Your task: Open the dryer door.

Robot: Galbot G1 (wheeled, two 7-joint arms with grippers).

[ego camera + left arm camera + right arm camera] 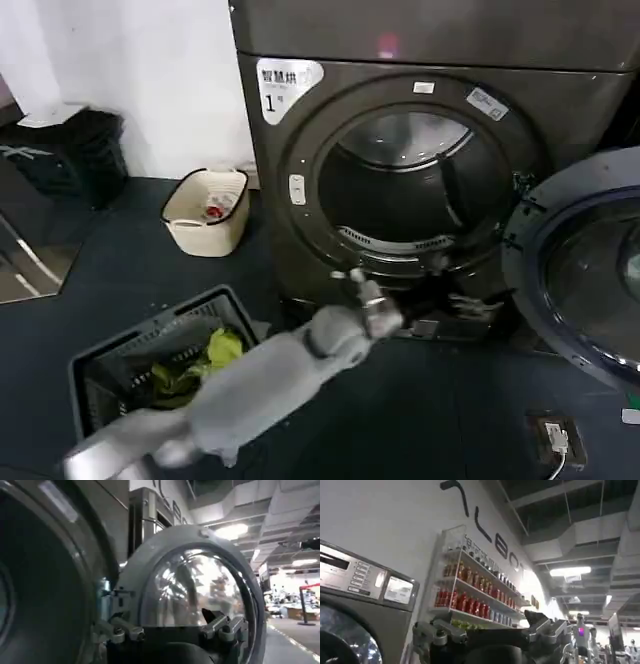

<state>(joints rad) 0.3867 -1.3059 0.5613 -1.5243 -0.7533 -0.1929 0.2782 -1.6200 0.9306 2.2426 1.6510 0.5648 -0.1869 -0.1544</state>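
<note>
The dryer door (585, 275) stands swung wide open to the right of the machine, its chrome ring and dark glass facing the room. The round drum opening (410, 190) is exposed and dark inside. My left arm reaches in from the lower left, and my left gripper (365, 295) hovers low in front of the opening's bottom rim. In the left wrist view the door (195, 585) fills the middle, a short way beyond my left gripper (172, 630), which is open and holds nothing. My right gripper (490, 630) is open and empty, raised off to the side.
A cream basket (207, 210) sits on the floor left of the dryer. A dark laundry basket (100, 365) with green cloth lies at the lower left. A floor socket (555, 435) is at the lower right. Beyond the right gripper are a neighbouring machine (350, 610) and a bottle shelf (470, 595).
</note>
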